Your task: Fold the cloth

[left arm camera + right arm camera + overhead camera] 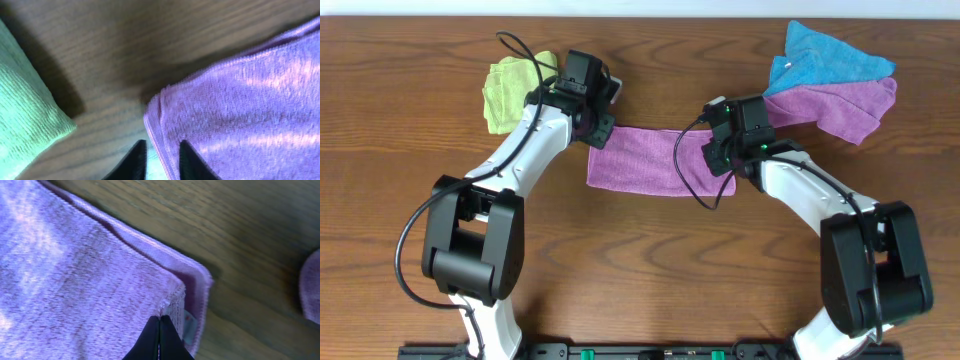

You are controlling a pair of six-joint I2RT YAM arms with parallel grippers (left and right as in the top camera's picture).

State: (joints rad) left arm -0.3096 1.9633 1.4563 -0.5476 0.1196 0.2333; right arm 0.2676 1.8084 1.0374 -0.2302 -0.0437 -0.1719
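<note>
The cloth (650, 160) lies on the table as a flat magenta rectangle, doubled over. My left gripper (603, 130) is at its upper left corner. In the left wrist view the cloth (240, 110) has its folded edge running between the slightly parted fingers of the left gripper (162, 150), with table showing in the gap. My right gripper (720, 162) is at the cloth's right end. In the right wrist view the right gripper (160, 321) is shut, pinching the top layer's corner of the cloth (75, 280), beside a small white label (187, 325).
A light green cloth (510, 90) lies crumpled at the back left, close to the left gripper, and shows in the left wrist view (25, 115). A blue cloth (825, 60) lies on a lavender cloth (840, 105) at the back right.
</note>
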